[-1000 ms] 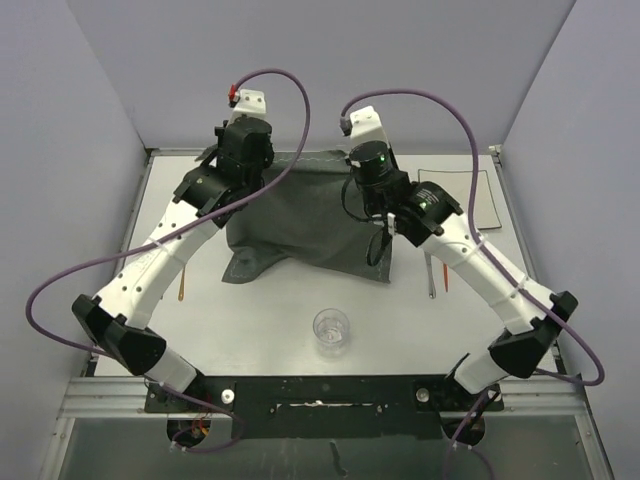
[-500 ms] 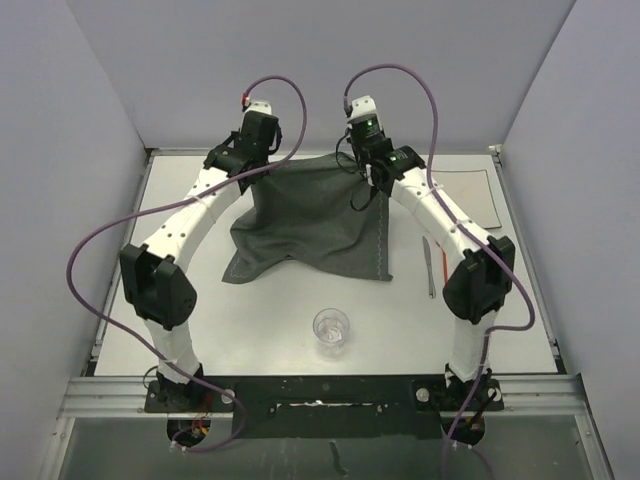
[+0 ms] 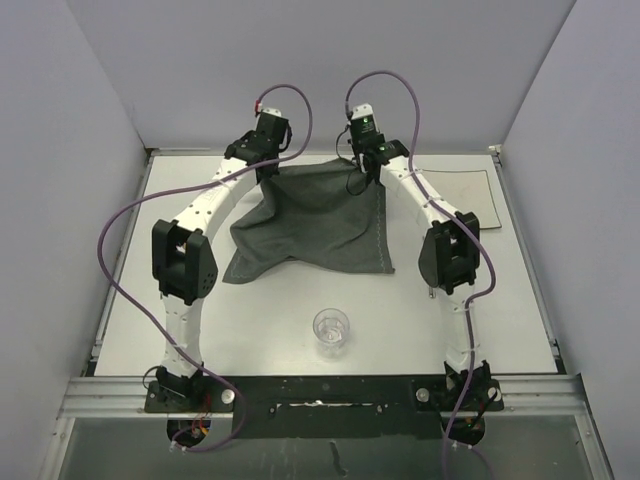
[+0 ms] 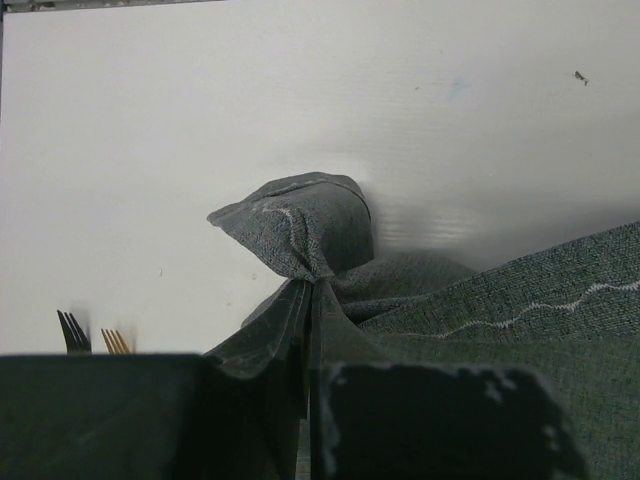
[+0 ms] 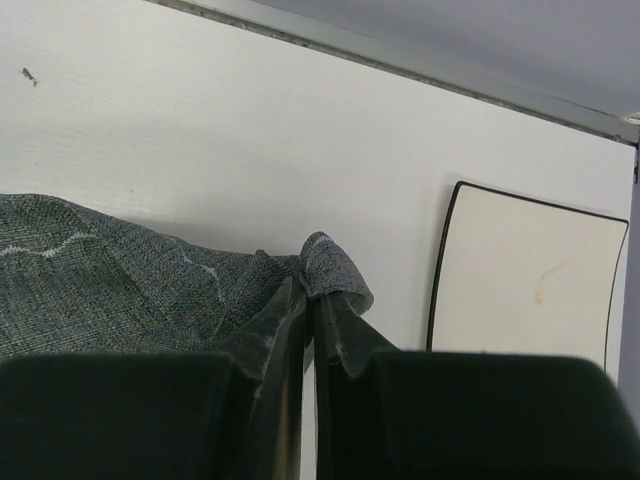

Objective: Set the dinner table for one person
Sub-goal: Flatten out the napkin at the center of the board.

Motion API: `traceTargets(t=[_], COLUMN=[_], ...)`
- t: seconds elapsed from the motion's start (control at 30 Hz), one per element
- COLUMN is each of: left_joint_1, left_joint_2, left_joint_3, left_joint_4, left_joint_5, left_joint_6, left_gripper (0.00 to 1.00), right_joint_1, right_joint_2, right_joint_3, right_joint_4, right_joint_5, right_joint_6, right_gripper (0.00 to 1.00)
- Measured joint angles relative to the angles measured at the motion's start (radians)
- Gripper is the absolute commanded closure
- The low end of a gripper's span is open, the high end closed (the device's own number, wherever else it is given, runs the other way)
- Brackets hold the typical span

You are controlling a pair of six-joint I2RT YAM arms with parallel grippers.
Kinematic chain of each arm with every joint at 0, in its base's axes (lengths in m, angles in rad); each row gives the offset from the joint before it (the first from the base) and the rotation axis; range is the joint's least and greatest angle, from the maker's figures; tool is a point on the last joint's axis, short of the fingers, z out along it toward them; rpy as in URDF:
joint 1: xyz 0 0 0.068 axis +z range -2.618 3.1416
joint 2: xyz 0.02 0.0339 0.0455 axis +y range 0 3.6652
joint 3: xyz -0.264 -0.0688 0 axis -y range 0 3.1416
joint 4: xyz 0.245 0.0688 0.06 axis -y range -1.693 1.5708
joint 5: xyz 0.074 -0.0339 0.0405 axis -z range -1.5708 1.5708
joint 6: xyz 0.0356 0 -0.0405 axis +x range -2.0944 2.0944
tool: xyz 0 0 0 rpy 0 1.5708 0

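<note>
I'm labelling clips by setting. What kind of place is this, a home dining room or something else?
Probably a robot test booth in a lab, not a home: bare panel walls box in a white table, and robot arms, left and right, are bolted at its near edge.

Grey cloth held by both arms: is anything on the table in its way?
Nothing visible on the table is in its way. The clear cup stands nearer than the cloth; the white plate lies to its right, both apart from it.
</note>
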Motion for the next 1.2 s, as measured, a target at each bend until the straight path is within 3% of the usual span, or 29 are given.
traceTargets(t=[0.07, 0.1, 0.17, 0.2, 0.23, 0.33, 0.43, 0.53, 0.6, 0.67, 0.73, 0.8, 0.9, 1.2], left_joint_1=[0.000, 0.000, 0.004, 0.006, 0.011, 0.026, 0.035, 0.036, 0.033, 0.027, 0.015, 0.005, -0.009, -0.019], left_joint_2=[0.013, 0.019, 0.025, 0.026, 0.026, 0.025, 0.025, 0.024, 0.024, 0.022, 0.012, 0.004, -0.003, 0.004], left_joint_3=[0.000, 0.000, 0.000, 0.000, 0.001, 0.018, 0.041, 0.047, 0.045, 0.033, 0.003, -0.035, -0.100, -0.111], left_joint_4=[-0.002, -0.003, -0.013, -0.019, -0.027, -0.046, -0.056, -0.061, -0.070, -0.080, -0.094, -0.104, -0.117, -0.178], left_joint_5=[0.005, 0.005, 0.004, 0.000, -0.008, -0.022, -0.027, -0.018, 0.000, 0.021, 0.051, 0.079, 0.121, 0.214], left_joint_6=[0.000, 0.000, 0.006, 0.009, 0.007, 0.011, 0.010, 0.010, 0.009, 0.009, 0.004, -0.013, -0.037, -0.086], left_gripper=[0.84, 0.72, 0.35, 0.24, 0.17, 0.12, 0.09, 0.11, 0.14, 0.24, 0.47, 0.72, 0.99, 1.00], right_joint_1=[-0.005, -0.007, -0.012, -0.015, -0.022, -0.050, -0.072, -0.093, -0.096, -0.091, -0.081, -0.071, -0.055, -0.026], right_joint_2=[0.013, 0.017, 0.031, 0.042, 0.050, 0.043, 0.009, -0.040, -0.063, -0.097, -0.140, -0.169, -0.172, -0.053], right_joint_3=[0.001, 0.005, 0.041, 0.069, 0.104, 0.160, 0.148, 0.109, 0.095, 0.054, -0.020, -0.092, -0.169, -0.173], right_joint_4=[-0.009, -0.017, -0.050, -0.066, -0.082, -0.105, -0.109, -0.127, -0.145, -0.150, -0.155, -0.156, -0.159, -0.181], right_joint_5=[-0.013, -0.021, -0.027, -0.029, -0.031, -0.040, -0.072, -0.109, -0.139, -0.185, -0.233, -0.273, -0.325, -0.492], right_joint_6=[0.000, 0.000, -0.001, -0.001, 0.002, 0.013, 0.028, 0.042, 0.053, 0.068, 0.090, 0.102, 0.122, 0.159], right_gripper=[1.00, 0.93, 0.56, 0.42, 0.32, 0.11, 0.05, 0.17, 0.34, 0.64, 0.98, 1.00, 1.00, 1.00])
